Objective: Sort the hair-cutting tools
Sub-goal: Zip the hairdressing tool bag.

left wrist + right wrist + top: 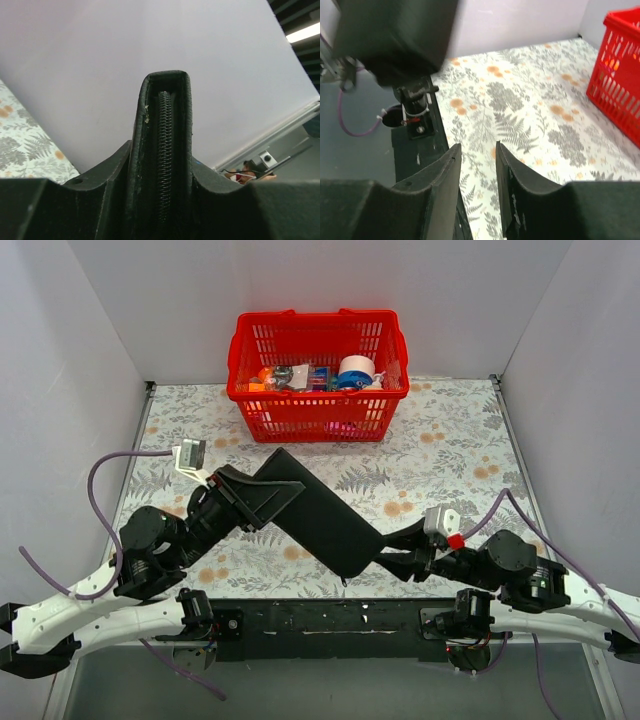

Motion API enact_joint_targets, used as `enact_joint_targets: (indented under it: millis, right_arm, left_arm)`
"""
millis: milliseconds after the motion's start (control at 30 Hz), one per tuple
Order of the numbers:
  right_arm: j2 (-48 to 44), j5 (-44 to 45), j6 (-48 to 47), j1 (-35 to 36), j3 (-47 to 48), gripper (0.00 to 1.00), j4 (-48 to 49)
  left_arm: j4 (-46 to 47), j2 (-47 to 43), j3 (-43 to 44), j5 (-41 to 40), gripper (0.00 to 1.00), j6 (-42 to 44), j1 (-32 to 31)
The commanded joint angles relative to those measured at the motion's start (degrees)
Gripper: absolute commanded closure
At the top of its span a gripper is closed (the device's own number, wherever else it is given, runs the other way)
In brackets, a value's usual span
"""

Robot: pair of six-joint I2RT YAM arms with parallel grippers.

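Pouch (320, 515), black and zippered, hangs over the table's (450, 455) middle, its long axis running from far-left to near-right, with the left gripper (262, 495) pinching its far-left end, zipper edge between the fingers. Right gripper (385, 552) sits slightly spread just beside its near-right corner, gripping nothing. Tools seem to lie in the red basket (318, 415), so sorting looks largely unfinished, though the pouch's contents are hidden.

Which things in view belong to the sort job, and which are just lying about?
Job:
- black zippered case, pinched at its zipper edge by the left claw
- red basket holding mixed items, too small to identify
- right claw, nothing between its fingers

Lying about:
- floral table cover
- purple cable on the left arm
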Motion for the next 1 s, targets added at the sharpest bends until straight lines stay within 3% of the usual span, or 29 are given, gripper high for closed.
enact_joint_targets:
  millis: [0, 200, 367, 667, 967]
  right_arm:
    - [-1.8, 4.3, 2.7, -0.5, -2.0, 0.59, -5.9]
    - [-1.4, 4.0, 4.1, -0.4, -5.2, 0.58, -1.1]
    - [3.7, 4.3, 4.3, -0.4, -4.5, 0.58, 3.6]
    - [9.9, 12.7, 3.5, -0.4, -3.2, 0.59, 11.7]
    - [11.4, 25.5, 2.2, -0.4, -2.5, 0.59, 16.7]
  left_arm:
    - [6.5, 0.1, 4.5, 2.8, 1.0, 0.2, -0.7]
    - [7.4, 2.2, 4.6, 0.9, 1.0, 1.0, -0.6]
    - [9.3, 3.0, 2.1, -7.1, 1.0, 2.4, -0.7]
    - [18.7, 4.9, -3.8, -22.3, 1.0, 10.6, -0.6]
    - [26.3, 4.9, -7.8, -30.2, 1.0, 14.8, -0.6]
